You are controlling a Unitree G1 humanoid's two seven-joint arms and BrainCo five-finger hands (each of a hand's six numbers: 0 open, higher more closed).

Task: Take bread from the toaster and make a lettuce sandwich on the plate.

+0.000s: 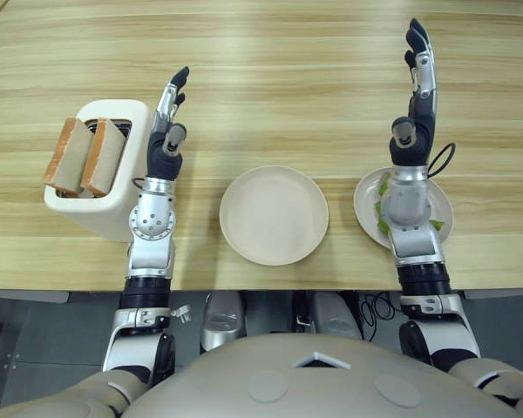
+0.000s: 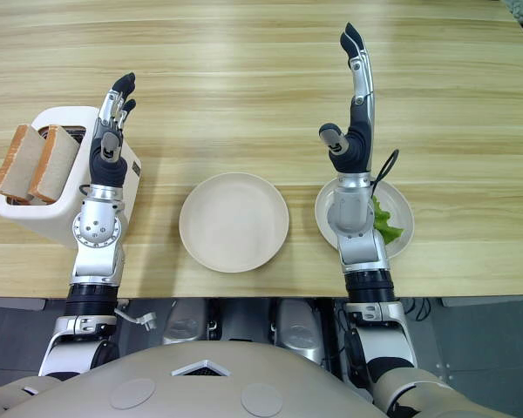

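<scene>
Cream-coloured toaster [image 1: 77, 209] down at the left end of the table [image 1: 288, 78], close to the near edge, and the bread [image 1: 68, 158] is up: two slices standing well proud of the slots, side by side, leaning a little to the left. The left hand [image 1: 168, 122] is right there beside the toaster's right flank, fingers stretched out and apart, nothing in it.

Middle of the near edge, the plate [image 1: 274, 215], bare. Off toward the right end, a second plate [image 2: 401, 198] with the lettuce [image 2: 385, 219] on it, green leaf peeking out either side of the robot's forearm, which lies across that plate. The right hand [image 1: 418, 91] reaches out past the plate's far rim, flat and spread, holding nothing either.

So nothing is lifted yet, by the look of it, and the bread comes first. I'd expect those slices to be light and fairly stiff, crust firmer than the middle, crumbly if squeezed hard. The exposed top half is the place to take hold, pinching across the two broad faces and drawing straight up so the slice doesn't snag in the slot. The pair sit close together, so the nearer, right-hand slice looks the easier one.

The lettuce should be another matter: limp, almost weightless, possibly slick. A gentle pinch at the leaf's edge, and watch it doesn't slide off.
</scene>
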